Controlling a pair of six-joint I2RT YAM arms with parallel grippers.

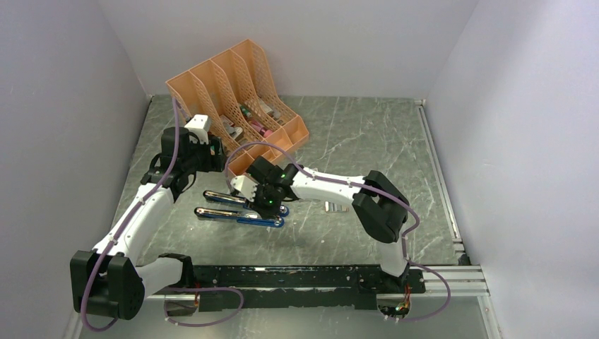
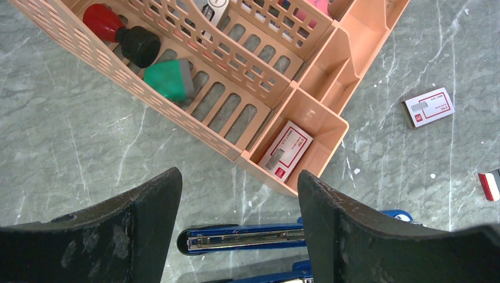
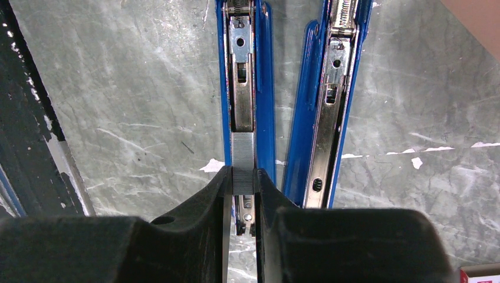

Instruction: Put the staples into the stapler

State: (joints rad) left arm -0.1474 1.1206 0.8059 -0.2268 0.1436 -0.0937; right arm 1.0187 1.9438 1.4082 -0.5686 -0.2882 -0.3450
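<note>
staples (image 3: 242, 154) pinched in right gripper (image 3: 243, 180), aligned over open stapler (image 3: 266, 88) channel, left gripper (image 2: 239, 197) spread wide nearby

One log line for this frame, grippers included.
step: loading | right gripper: shut on staples, lined up with open stapler channel | left gripper: open, empty, hovering

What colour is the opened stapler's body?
The stapler is blue, with silvery metal inside; clearest in the right wrist view.

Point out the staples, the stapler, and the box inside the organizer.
staples (image 3: 242, 159), right wrist view, middle of the strip.
stapler (image 2: 244, 239), left wrist view, metal magazine rail.
box (image 2: 286, 150), left wrist view, printed top face.
</note>
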